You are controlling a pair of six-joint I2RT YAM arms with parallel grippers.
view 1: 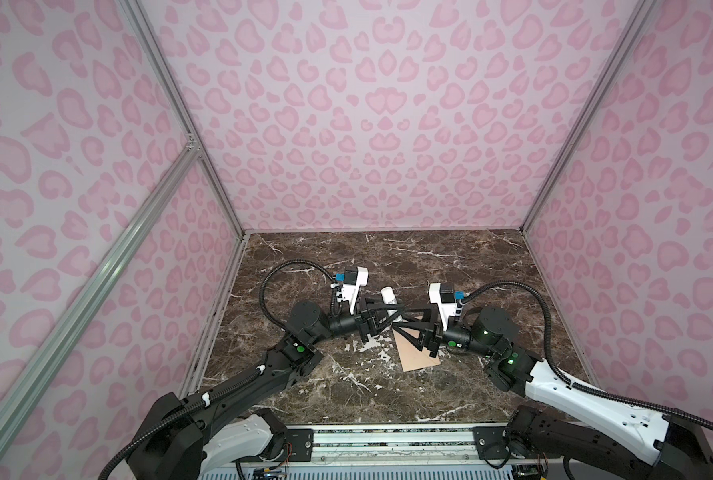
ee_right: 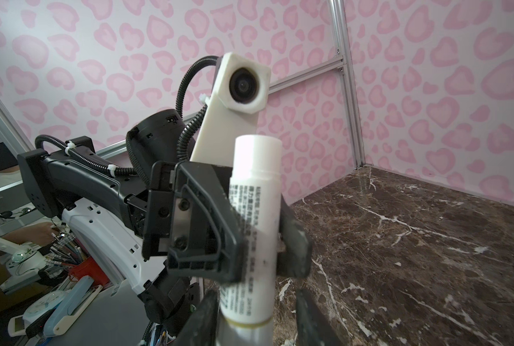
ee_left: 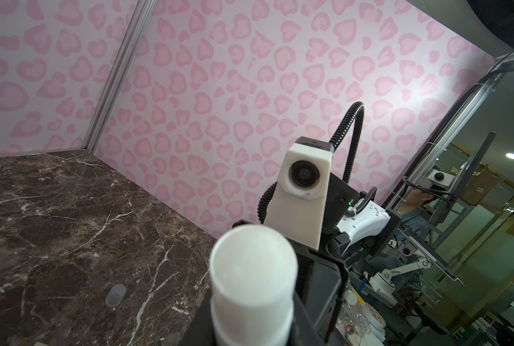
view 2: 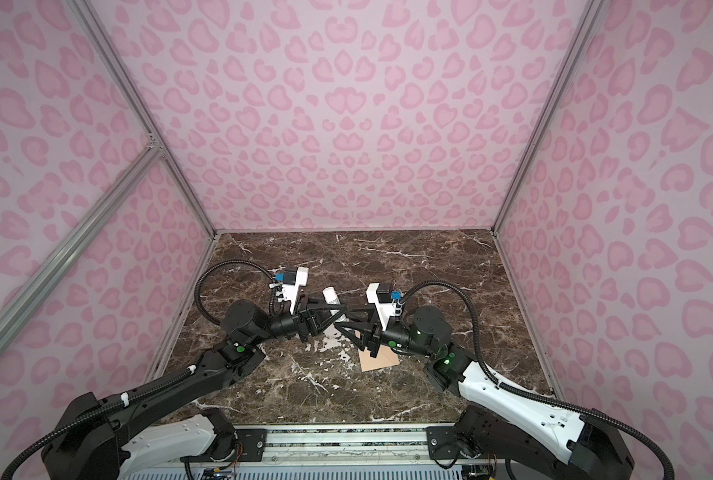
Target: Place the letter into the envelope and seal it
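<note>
Peach paper envelope [view 1: 419, 359] lies flat on brown marble table [view 1: 429, 257] under right gripper [ee_right: 255, 326], its jaws straddling, unclenched, the base of white glue-stick tube [ee_right: 257, 167] clamped by left gripper [ee_right: 261, 242].

Probably a robotics lab: aluminium-framed booth [view 1: 168, 83], pink-printed walls [view 1: 388, 124], marble-look tabletop [view 1: 429, 395].

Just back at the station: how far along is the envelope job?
Done: no letter in sight, perhaps already inside the peach envelope; a clear cap lies on the table. In hand: left gripper clamps the glue stick, right gripper open around its end. Left: gluing and sealing.
</note>
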